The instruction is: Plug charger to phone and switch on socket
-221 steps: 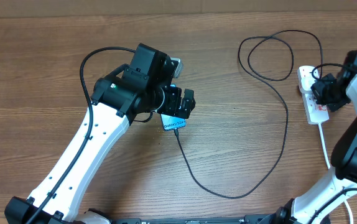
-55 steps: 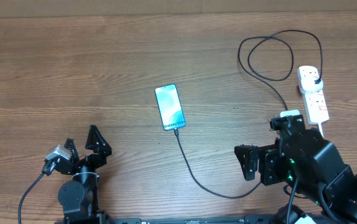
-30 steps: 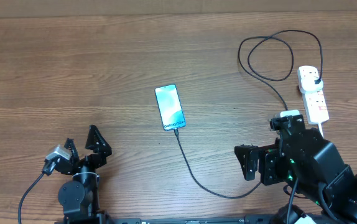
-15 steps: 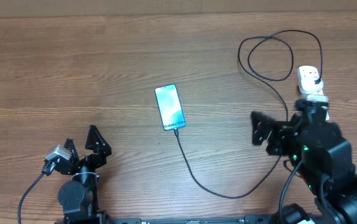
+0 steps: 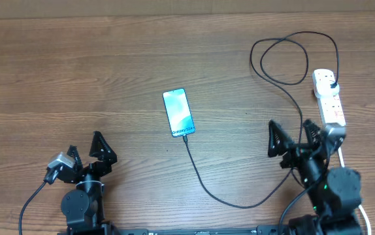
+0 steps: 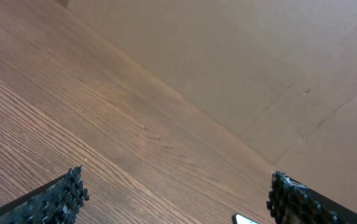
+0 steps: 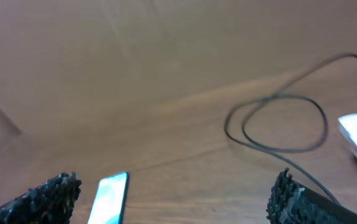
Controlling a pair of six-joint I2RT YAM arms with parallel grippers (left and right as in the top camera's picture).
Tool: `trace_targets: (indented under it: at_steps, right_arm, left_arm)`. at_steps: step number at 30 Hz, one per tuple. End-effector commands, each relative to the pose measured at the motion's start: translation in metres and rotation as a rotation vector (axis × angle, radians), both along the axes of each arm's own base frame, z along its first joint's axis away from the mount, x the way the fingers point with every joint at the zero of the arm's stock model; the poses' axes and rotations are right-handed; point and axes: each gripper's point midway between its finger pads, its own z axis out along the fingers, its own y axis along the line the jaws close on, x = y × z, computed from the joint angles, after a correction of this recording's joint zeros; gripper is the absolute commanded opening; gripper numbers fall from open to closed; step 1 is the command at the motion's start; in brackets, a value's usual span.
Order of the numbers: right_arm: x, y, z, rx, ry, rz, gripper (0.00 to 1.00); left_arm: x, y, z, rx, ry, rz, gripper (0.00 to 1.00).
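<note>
The phone point(image 5: 178, 111) lies screen-up and glowing teal in the middle of the table, also seen at the bottom of the right wrist view point(image 7: 107, 199). The charger cable point(image 5: 240, 203) runs from the phone's near short edge, curves right, loops at the back point(image 7: 278, 127) and ends in a black plug in the socket point(image 5: 328, 99), a white power strip at the right. My left gripper point(image 5: 85, 153) rests open near the front left, nothing between its fingers. My right gripper point(image 5: 293, 135) stands open at the front right, just left of the socket, holding nothing.
A thick white cord point(image 5: 342, 154) trails from the socket toward the front right, beside my right arm. The table's far edge point(image 6: 185, 99) meets a brown wall in the left wrist view.
My right arm has swung round and drawn back toward its base, its gripper now pointing to the far side. The left arm has drawn back from the phone to the front left; the phone and cable have not moved.
</note>
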Motion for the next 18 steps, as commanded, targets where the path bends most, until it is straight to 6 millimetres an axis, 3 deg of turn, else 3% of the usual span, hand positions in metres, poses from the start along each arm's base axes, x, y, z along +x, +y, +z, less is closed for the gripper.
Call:
trace_targets:
  at_steps: [1, 8, 18]
  right_arm:
    - [-0.006, 0.002, -0.004, 0.000, -0.084, 0.019, 1.00]
    - [-0.012, 0.000, -0.013, 0.014, -0.189, 0.014, 1.00]
    - [-0.007, -0.002, -0.049, 0.004, -0.131, -0.003, 1.00]
  left_arm:
    - [-0.001, 0.005, 0.001, 0.023, -0.006, 0.022, 1.00]
    - [-0.001, 0.005, 0.001, 0.023, -0.006, 0.022, 1.00]
    - [-0.001, 0.005, 0.001, 0.023, -0.006, 0.021, 1.00]
